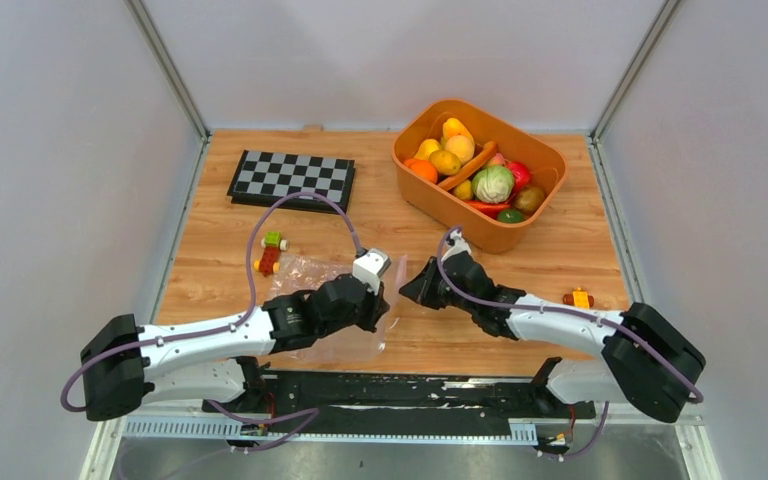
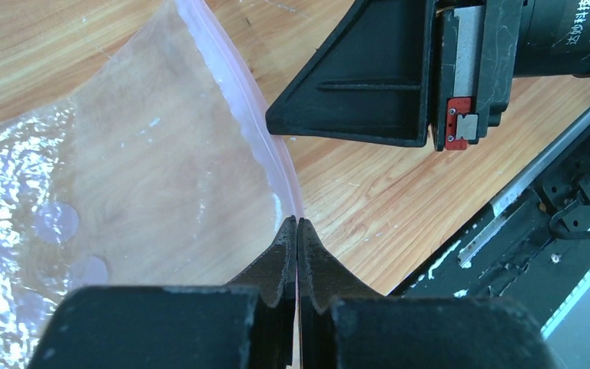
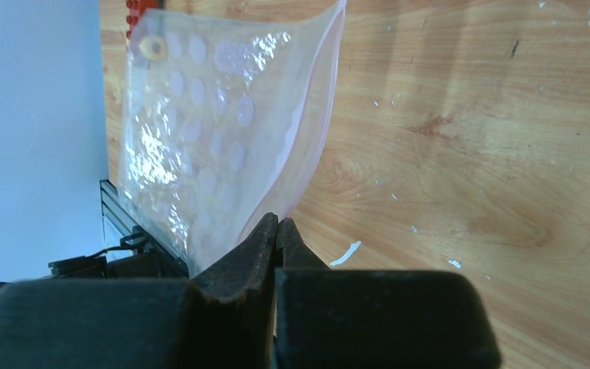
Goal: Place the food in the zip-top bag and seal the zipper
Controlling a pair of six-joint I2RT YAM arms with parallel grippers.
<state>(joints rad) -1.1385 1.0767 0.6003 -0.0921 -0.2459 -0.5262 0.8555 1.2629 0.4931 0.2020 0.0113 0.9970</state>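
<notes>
currently on the worktop (image 1: 560,250), listed from the task's thing outward.

1. zip-top bag (image 1: 312,272) (image 2: 146,177) (image 3: 215,123): clear, crinkly, glinting; at the near middle of the wood, partly hidden under my left arm, mouth edge turned to the right.
2. zipper (image 2: 238,84) (image 3: 307,115): pale pinkish strip along that mouth edge, running between my two grippers.
3. left gripper (image 2: 297,223) (image 1: 386,300): fingers pressed together, clamped on the zipper edge of the bag.
4. right gripper (image 3: 277,221) (image 1: 406,290): fingers likewise closed, right by the same strip a little farther along; its tip is just beside the left one.
5. food (image 1: 493,183): glossy toy fruit and vegetables, among them a cabbage, oranges and a long orange carrot; all heaped in the orange tub (image 1: 460,225) at the far right, well apart from the bag.
6. checkerboard (image 1: 292,178): flat, far left.
7. wheeled block toys: one (image 1: 271,252) just beside the bag's far left corner, one (image 1: 579,298) near my right arm.
</notes>
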